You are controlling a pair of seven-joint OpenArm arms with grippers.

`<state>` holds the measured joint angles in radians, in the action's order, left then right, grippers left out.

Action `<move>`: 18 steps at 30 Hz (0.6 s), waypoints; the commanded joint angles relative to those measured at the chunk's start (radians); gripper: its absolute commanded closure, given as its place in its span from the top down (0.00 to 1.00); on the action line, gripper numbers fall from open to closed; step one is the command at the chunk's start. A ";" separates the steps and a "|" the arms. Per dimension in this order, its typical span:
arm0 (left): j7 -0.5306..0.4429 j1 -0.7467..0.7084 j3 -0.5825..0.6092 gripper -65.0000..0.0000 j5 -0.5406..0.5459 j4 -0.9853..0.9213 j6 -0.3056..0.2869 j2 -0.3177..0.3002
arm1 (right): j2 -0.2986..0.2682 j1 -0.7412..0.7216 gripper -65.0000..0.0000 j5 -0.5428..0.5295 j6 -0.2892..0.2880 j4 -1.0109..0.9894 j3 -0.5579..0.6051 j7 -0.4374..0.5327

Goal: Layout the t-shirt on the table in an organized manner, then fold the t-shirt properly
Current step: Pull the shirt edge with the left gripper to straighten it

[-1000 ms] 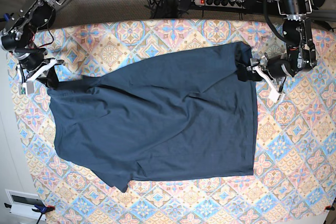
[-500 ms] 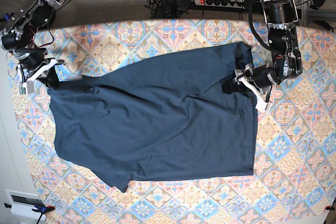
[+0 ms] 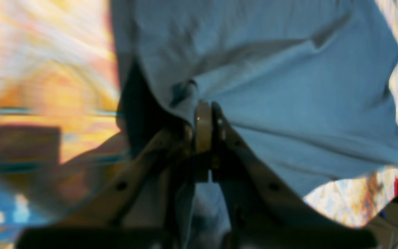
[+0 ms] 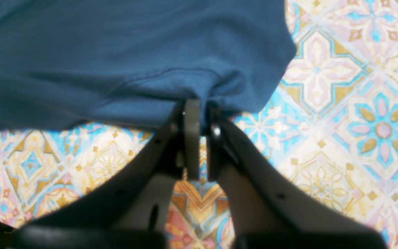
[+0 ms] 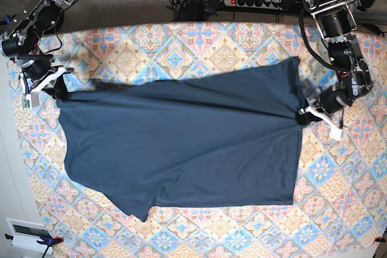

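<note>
Base view: t-shirt pulled taut btwn 2 arms on table.

L gripper was spread wide beside the hem edge a sec ago; now fingers clamped on cloth, shifted outward + down. R gripper unchanged, pinched on opposite edge. Wrinkles across shirt mostly gone vs before. Judged: layout step nearly done; lower sleeve looks bunched, folding not yet begun.

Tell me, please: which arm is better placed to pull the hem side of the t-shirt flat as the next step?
Probably the left. The left gripper is shut on the t-shirt at its hem-side edge, with open table beyond. The right gripper is clamped at the opposite end.
</note>
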<state>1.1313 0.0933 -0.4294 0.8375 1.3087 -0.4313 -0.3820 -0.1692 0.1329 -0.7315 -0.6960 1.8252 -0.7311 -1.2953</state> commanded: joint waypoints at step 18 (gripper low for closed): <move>-0.020 -0.033 -0.052 0.64 0.006 0.018 -0.004 -0.102 | -0.022 -0.006 0.01 -0.017 -0.002 0.018 -0.006 0.023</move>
<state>1.1332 0.0463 -0.4736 0.8234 1.3087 -0.4309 -0.4572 -0.1722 0.1360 -0.7303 -0.6952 1.8252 -0.7315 -1.2957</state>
